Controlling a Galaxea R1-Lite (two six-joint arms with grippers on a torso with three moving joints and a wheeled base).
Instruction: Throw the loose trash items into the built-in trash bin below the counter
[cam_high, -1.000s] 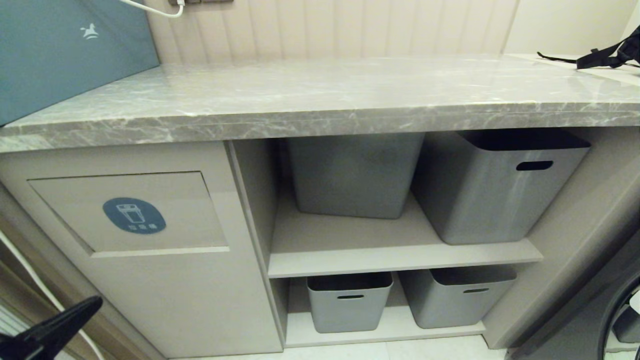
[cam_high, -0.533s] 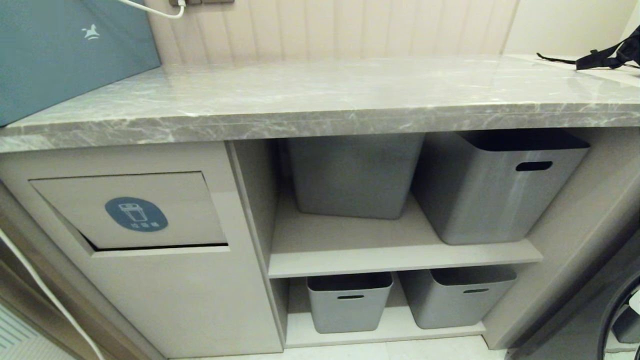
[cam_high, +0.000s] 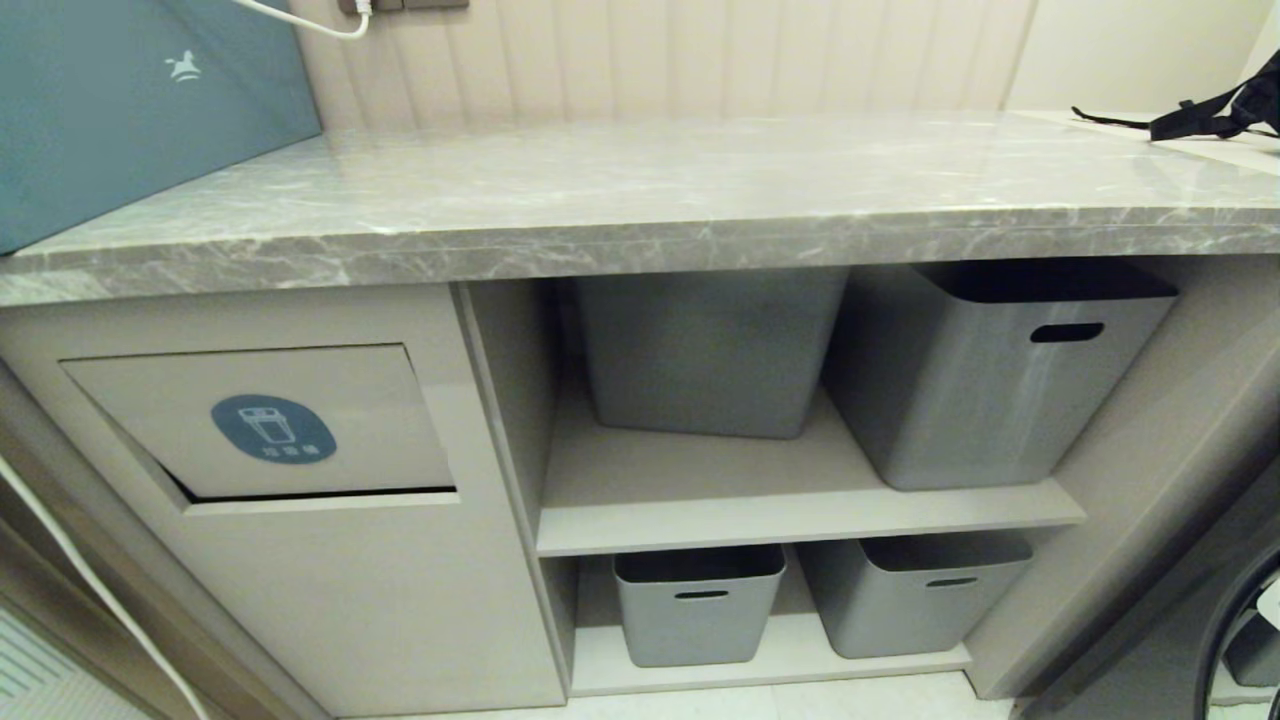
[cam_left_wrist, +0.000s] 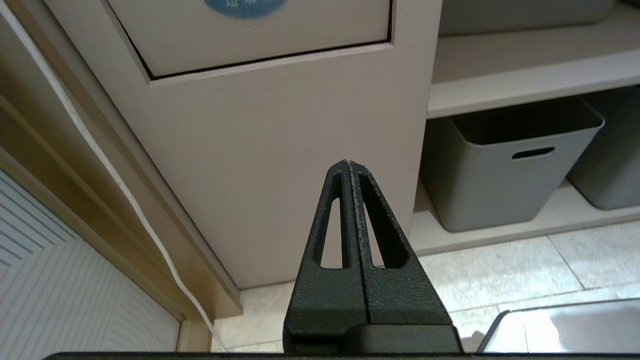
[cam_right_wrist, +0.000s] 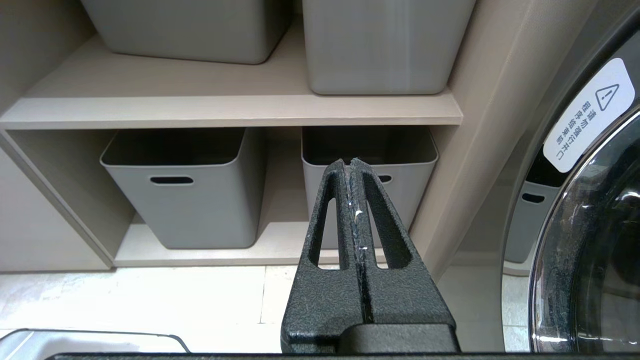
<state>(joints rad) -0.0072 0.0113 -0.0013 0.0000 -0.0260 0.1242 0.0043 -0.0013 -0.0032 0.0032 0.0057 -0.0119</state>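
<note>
Bin flap (cam_high: 262, 420) stood slightly ajar at the cabinet's left, beneath the marble counter (cam_high: 640, 200).
Wrist views showed the left gripper (cam_left_wrist: 348, 167) pinched together and empty before the cabinet, the right gripper (cam_right_wrist: 350, 165) likewise, facing grey tubs (cam_right_wrist: 185, 192).

Left tool (cam_left_wrist: 348, 165): seen a second ago at the lower left corner of the head view, now gone from it. Bin flap (cam_high: 265, 425): formerly flush with the cabinet front, now tilted, a dark gap shown along its lower edge.
</note>
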